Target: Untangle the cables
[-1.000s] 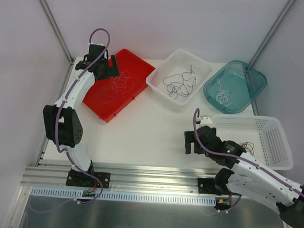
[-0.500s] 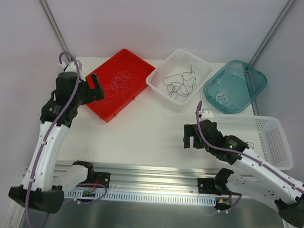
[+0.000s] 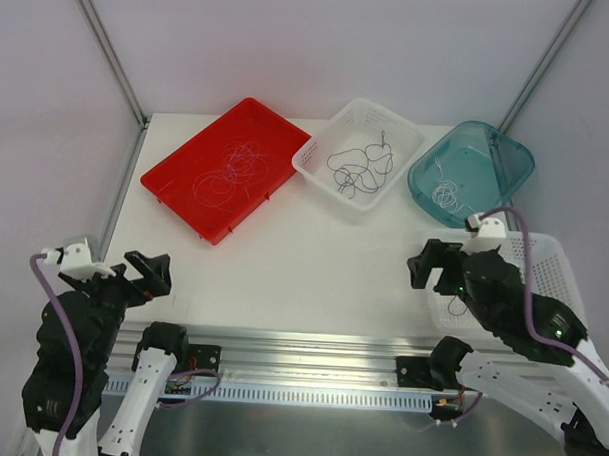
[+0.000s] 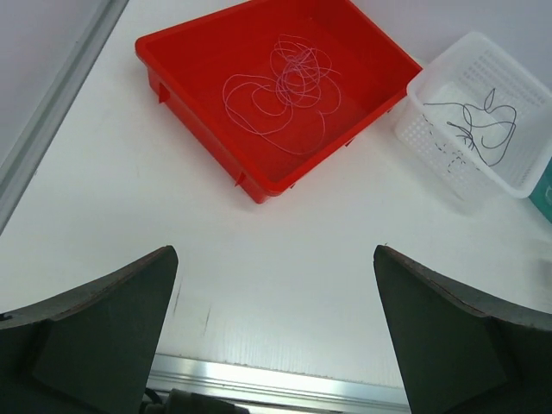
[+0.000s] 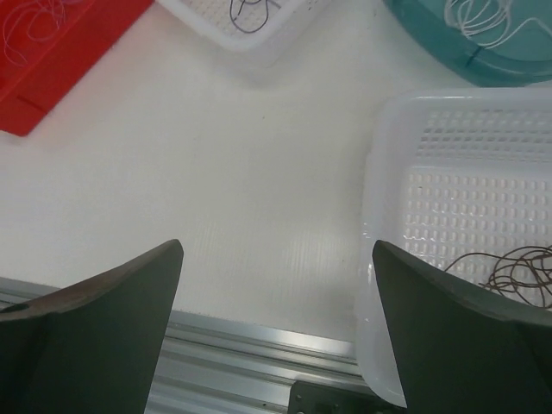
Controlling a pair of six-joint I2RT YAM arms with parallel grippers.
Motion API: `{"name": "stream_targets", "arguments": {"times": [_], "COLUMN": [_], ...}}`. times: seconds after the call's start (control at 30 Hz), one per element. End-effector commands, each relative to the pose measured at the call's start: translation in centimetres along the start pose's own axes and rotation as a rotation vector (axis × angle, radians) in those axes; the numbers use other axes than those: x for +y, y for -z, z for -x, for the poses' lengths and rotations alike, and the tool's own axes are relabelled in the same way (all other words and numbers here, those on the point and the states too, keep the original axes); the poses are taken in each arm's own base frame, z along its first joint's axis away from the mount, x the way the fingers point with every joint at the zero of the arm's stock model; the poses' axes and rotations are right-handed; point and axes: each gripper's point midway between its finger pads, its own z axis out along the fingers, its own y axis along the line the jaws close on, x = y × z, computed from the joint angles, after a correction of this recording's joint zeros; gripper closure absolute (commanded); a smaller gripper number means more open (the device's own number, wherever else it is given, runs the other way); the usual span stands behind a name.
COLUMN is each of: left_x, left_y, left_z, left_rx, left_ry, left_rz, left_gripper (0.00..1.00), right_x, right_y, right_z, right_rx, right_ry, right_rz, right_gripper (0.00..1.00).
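The cables are lying sorted by colour, and the likeliest upset from here looks to be a snag. The dark red cable (image 5: 520, 269) is sitting near the wall of the near basket (image 3: 563, 287) at 4 o'clock on the table, well below the right gripper (image 5: 276, 250), so a low sweep could be hooking a loop and dragging it out. Its loops may also be catching in the basket's holes.

All four are showing as thin, thread-like, loose overlapping loops. The purple cable (image 3: 229, 170) is spreading widest, in the red tray (image 3: 166, 183) at 11 o'clock. The black cable (image 3: 359, 165) is lying in the far basket (image 3: 309, 160) at 12, and the whitish cable (image 3: 446, 196) in the teal tub (image 3: 517, 160) at 2.

Both the right gripper and the left gripper (image 4: 274, 259) are hanging spread wide and holding nothing.
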Motion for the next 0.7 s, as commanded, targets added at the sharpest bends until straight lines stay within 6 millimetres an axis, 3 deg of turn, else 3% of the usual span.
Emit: {"name": "stream_targets", "arguments": {"times": [0.0,0.27,0.33,0.43,0.53,0.67], "left_x": [2.0,3.4,3.9,4.5,4.8,5.4], "left_y": [2.0,5.6,6.0,6.8,7.6,8.2], "left_z": [-1.0,-1.5,-1.8,-2.0,-2.0,-1.9], "left_rx": [-0.012,-0.109,-0.126,-0.156,-0.184,-0.221], "left_ry": [-0.02,0.031,0.034,0.051,0.057,0.071], "left_rz": [0.062,0.034,0.036,0.035,0.029,0.039], "left_gripper": [0.01,0.01,0.01,0.01,0.01,0.01], "right_x": [-4.4,-11.3,-11.3,-13.1,-14.4,-14.2], "right_y": [3.2,9.3,10.3,12.3,12.9,13.4], "right_z": [0.5,-0.7,-0.8,-1.4,-3.1,-3.8], "right_rx": [-0.048,-0.259,-0.301,-0.36,-0.334,-0.346], "right_ry": [0.027,-0.156,-0.173,-0.23,-0.236,-0.256], "right_rz": [-0.104,-0.081,-0.007,0.028,0.027,0.088], "right_gripper": [0.03,0.03,0.03,0.03,0.03,0.03]}}
